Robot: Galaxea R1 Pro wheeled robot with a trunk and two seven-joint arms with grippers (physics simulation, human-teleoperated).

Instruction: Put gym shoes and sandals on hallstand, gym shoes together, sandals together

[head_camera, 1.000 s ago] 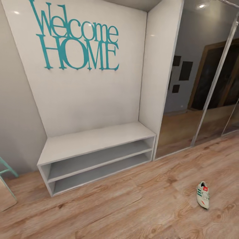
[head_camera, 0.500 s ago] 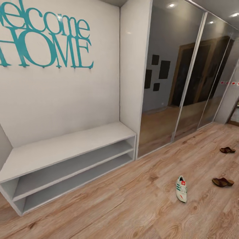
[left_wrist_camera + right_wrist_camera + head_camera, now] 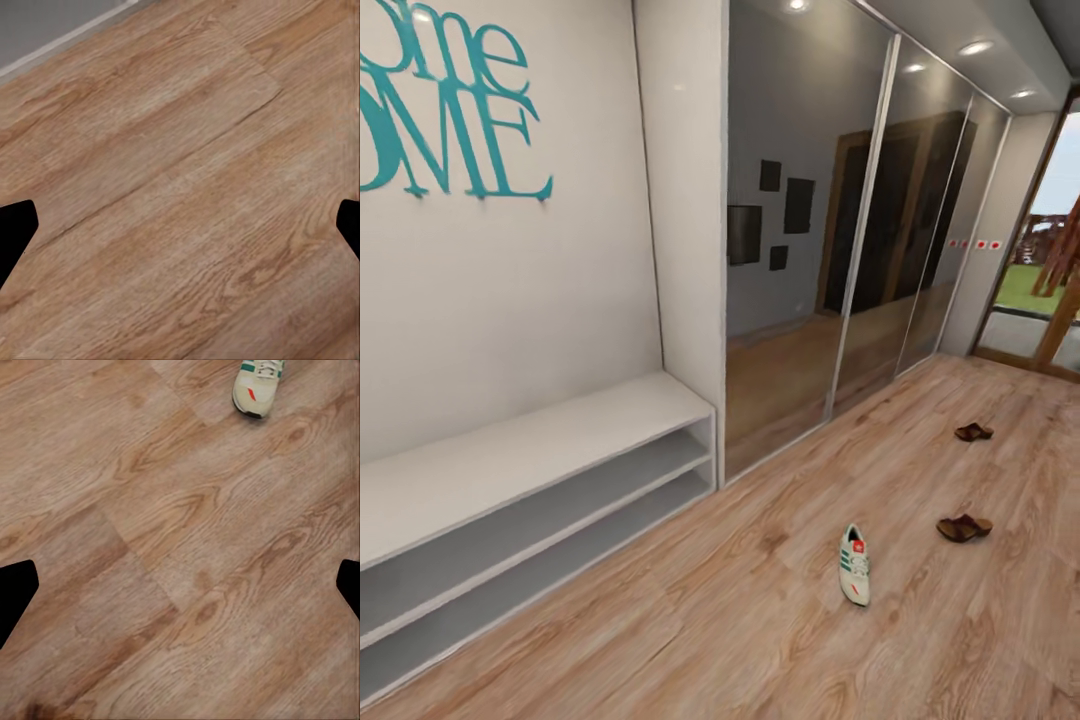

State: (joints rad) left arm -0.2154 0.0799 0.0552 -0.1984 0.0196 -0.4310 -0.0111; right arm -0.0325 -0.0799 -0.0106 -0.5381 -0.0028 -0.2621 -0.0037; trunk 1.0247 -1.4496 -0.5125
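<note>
One white gym shoe (image 3: 854,578) with green stripes lies on the wood corridor floor (image 3: 760,620), toe toward me; the right wrist view shows it (image 3: 259,386) too. Two dark brown sandals lie apart on the floor further right, one nearer (image 3: 963,527) and one further off (image 3: 973,432). The second gym shoe and the hallstand with "LOVE" letters are out of view. My left gripper (image 3: 180,229) hangs open over bare planks. My right gripper (image 3: 180,589) is open as well, above the floor some way short of the shoe, holding nothing.
A straight-sided white bench unit (image 3: 510,450) with two open shelves stands at the left under teal "HOME" lettering (image 3: 450,110). Mirrored wardrobe doors (image 3: 810,230) run along the wall. A glazed door (image 3: 1045,290) to the outside is at the far right.
The head camera has swung to the right: the white bench and the lettering slid left in the picture, and the two sandals and the far doorway came into view. The shoe itself has not moved.
</note>
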